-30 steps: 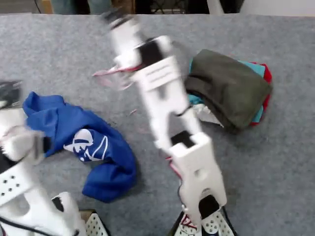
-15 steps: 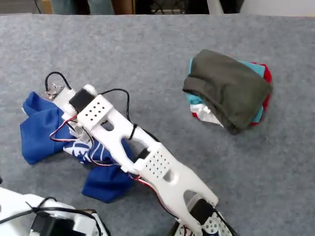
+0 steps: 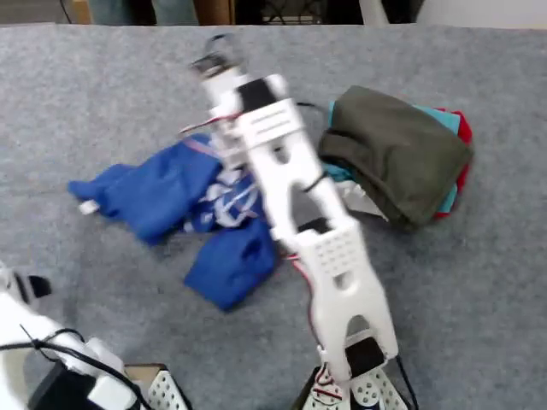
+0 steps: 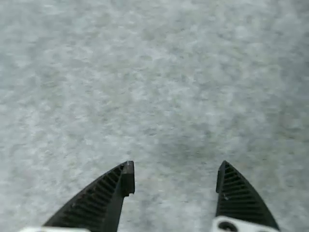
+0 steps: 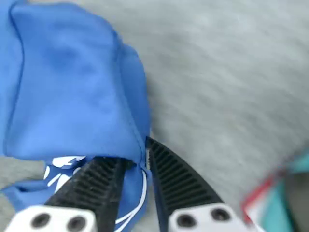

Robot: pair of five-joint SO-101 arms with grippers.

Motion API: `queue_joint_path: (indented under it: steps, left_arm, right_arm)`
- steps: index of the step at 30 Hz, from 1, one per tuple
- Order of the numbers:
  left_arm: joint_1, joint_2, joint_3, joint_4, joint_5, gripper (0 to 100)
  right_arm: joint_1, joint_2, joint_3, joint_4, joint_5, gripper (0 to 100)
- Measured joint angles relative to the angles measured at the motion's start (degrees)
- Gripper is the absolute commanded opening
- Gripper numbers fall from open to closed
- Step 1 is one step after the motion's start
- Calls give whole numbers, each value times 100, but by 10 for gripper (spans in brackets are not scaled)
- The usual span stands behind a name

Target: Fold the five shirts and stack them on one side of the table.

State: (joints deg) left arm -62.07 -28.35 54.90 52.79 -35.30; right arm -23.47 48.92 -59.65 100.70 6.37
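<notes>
Grey felt tabletop [image 3: 102, 85] carried everything.

Right arm [image 3: 342, 273] stretched from the near edge out across the middle, its wrist above the far end of the blue shirt [image 3: 158, 188].

Blue shirt lay unfolded and rumpled, left of centre. One lobe trailed toward the left, another bunched toward the near edge, with the white print showing beside the arm.

Stack of folded shirts [image 3: 397, 149] sat on the right side, apart from the blue shirt. An olive shirt was on top, with teal, red and white edges showing beneath it.

Left arm [image 3: 34, 367] stood at the near left corner, well clear of both the blue shirt and the stack.

Right gripper [image 5: 137, 152] was clenched on a fold of the blue shirt, its jaws nearly together with a seamed edge pinched between them. The cloth spread away from the fingertips. From above that end of the arm was blurred, so the pinched part seemed to be the shirt's far edge, but this was uncertain.

Left gripper [image 4: 176, 169] was released, jaws wide apart and holding nothing, over bare felt.
</notes>
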Motion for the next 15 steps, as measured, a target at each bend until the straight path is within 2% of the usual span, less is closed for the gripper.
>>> queue_joint_path:
  steps: [5,9,12,15]
  left_arm:
    - [1116,633,-703,466,782,288]
    - [2022,1512,-1591,563,1609,288]
    - [2505,2382,-2338,571,2189,288]
    - [2602,3288,-3068,571,2558,288]
  right_arm:
    - [677,-853,1486,0,35,14]
    - [949,-1486,2901,0,598,28]
    - [888,-1978,3895,0,1213,143]
    - [765,-2532,4624,0,1767,283]
